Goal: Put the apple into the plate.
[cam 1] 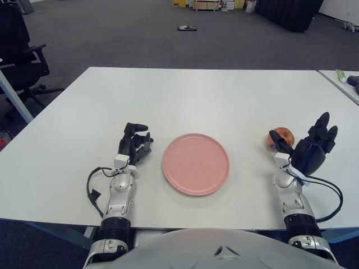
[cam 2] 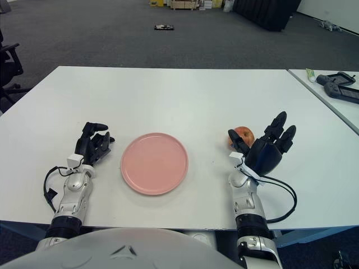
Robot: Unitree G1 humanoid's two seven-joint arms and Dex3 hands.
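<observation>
Pink plate [cam 1: 196, 163] near front-middle of white counter [cam 1: 196, 95], nothing on it. Apple [cam 2: 243, 135] on counter well right of plate, not in it. Right hand [cam 2: 266, 147] just right of apple, fingers spread, thumb beside apple; grasps nothing. Left hand [cam 1: 134, 144] just left of plate, fingers curled, holding nothing. Left eye view: black office chair [cam 1: 19, 50] far left of plate. Right eye view: dark controller [cam 2: 339, 84] on neighbouring table, far right of plate.
</observation>
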